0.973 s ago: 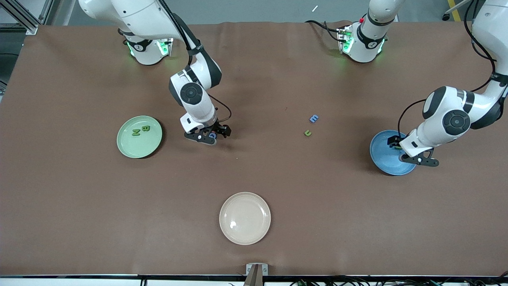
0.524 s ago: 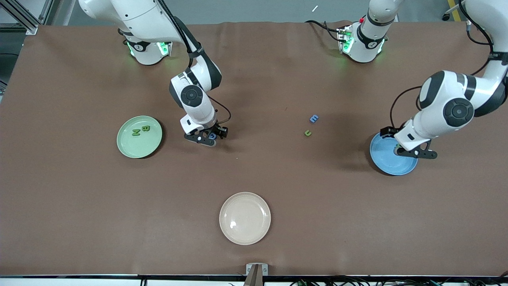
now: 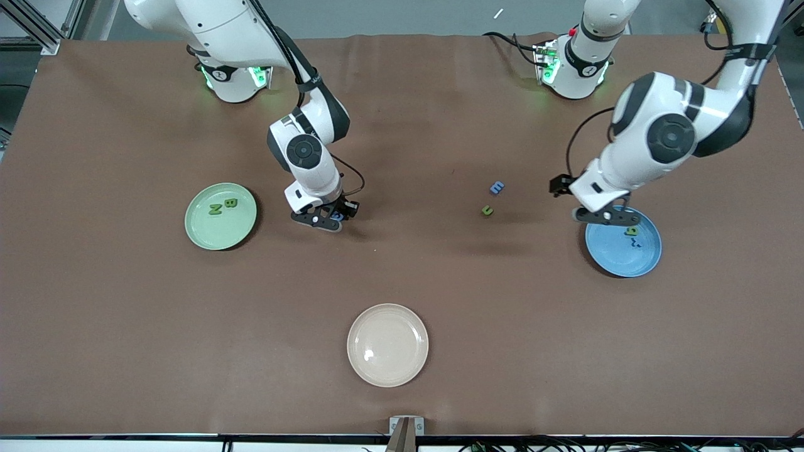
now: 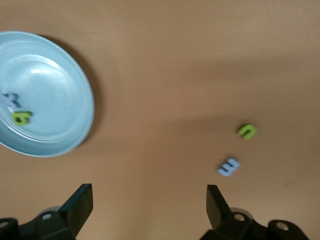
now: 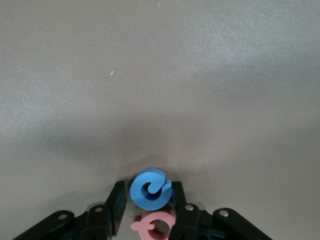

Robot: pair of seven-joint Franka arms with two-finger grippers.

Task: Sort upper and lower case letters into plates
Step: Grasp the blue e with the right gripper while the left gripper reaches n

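Note:
My right gripper [image 3: 333, 218] is down on the table near the mint green plate [image 3: 217, 233], which holds two green letters [image 3: 223, 206]. In the right wrist view the gripper [image 5: 148, 187] is closing on a round blue letter [image 5: 149, 190]; a pink letter [image 5: 159, 225] lies between the fingers closer to the palm. My left gripper [image 3: 606, 216] hangs open and empty over the rim of the sky blue plate [image 3: 619, 257], which holds a green letter [image 3: 631, 231] and a blue letter [image 3: 637, 243]. A blue letter [image 3: 497, 187] and a green letter [image 3: 487, 210] lie loose mid-table.
A cream-white plate [image 3: 387, 344] sits nearest the front camera, at mid-table. In the left wrist view my gripper [image 4: 150, 197] is over bare table, with the blue plate [image 4: 55, 80] and the two loose letters [image 4: 247, 131] ahead of it.
My left gripper has risen off the blue plate and moved toward mid-table, leaving the green letter in the plate. My right gripper's fingers have narrowed on the blue letter.

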